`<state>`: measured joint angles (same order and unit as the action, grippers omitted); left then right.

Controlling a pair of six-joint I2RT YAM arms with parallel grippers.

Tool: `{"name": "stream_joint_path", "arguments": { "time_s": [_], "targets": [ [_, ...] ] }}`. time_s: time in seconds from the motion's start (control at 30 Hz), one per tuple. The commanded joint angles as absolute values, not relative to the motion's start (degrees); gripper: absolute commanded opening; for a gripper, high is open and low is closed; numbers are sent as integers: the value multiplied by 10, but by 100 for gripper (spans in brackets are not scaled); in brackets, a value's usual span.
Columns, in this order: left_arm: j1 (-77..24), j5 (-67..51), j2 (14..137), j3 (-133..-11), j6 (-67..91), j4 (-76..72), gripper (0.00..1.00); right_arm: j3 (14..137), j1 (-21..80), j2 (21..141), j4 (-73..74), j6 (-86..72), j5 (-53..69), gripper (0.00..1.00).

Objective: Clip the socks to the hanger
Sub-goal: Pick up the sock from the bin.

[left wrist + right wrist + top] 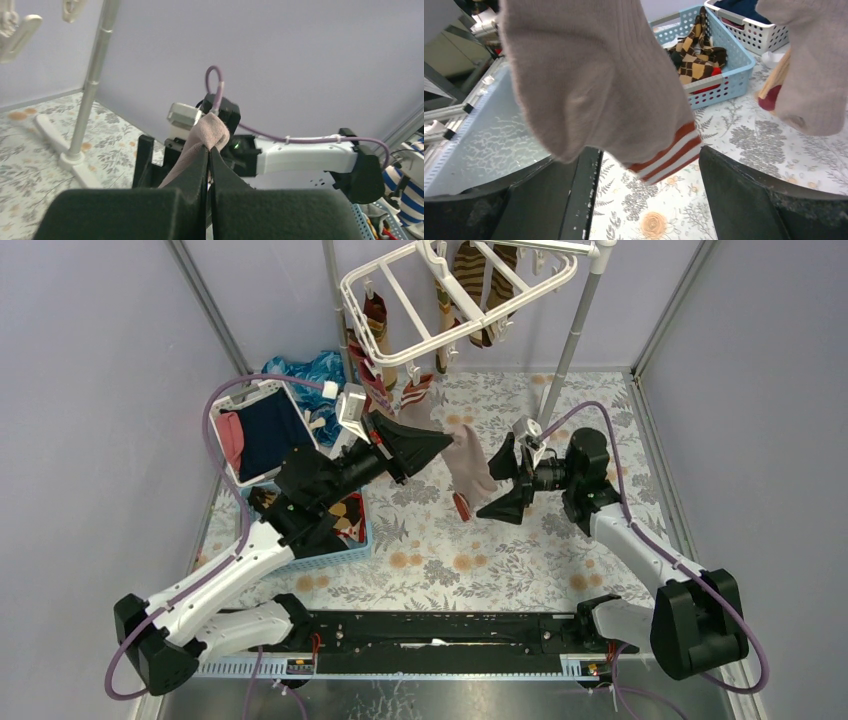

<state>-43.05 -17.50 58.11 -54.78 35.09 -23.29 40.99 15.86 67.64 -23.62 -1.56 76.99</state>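
My left gripper is shut on the toe end of a tan sock, which hangs above the table with its red-and-white striped cuff lowest. In the left wrist view the jaws are closed with the tan sock bunched at their tips. My right gripper is open, just right of the sock. In the right wrist view the sock hangs above the gap between my spread fingers. The white hanger stands at the back with several socks clipped on it.
A small blue basket holds argyle socks. A white slotted basket holds navy and pink garments. A shiny blue cloth lies behind it. The hanger's pole stands back right. Another tan sock hangs nearby.
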Motion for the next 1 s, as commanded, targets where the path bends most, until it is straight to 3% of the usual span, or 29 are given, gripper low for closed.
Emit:
{"name": "stream_joint_path", "arguments": {
  "time_s": [0.0, 0.2, 0.43, 0.5, 0.63, 0.73, 0.87, 0.97],
  "targets": [
    [-467, -88, 590, -531, 369, -355, 0, 361, 180, 685, -640, -334, 755, 100],
    [-523, 29, 598, -528, 324, -359, 0, 362, 192, 685, -608, -314, 736, 100],
    [-567, 78, 631, -532, 314, -392, 0, 357, 192, 685, -587, -321, 668, 97],
    [-573, 86, 633, -531, 310, -396, 0, 360, 192, 687, -581, -324, 660, 84],
    [-574, 107, 619, -519, 297, -398, 0, 379, 192, 688, -518, -290, 671, 30],
    [-574, 128, 601, -496, 281, -401, 0, 402, 192, 693, -478, -279, 696, 3],
    [-574, 165, 557, -450, 256, -391, 4, 419, 192, 690, -468, -280, 758, 0],
    [-574, 176, 505, -407, 227, -348, 22, 436, 186, 681, -450, -268, 806, 0]
  ]
}}
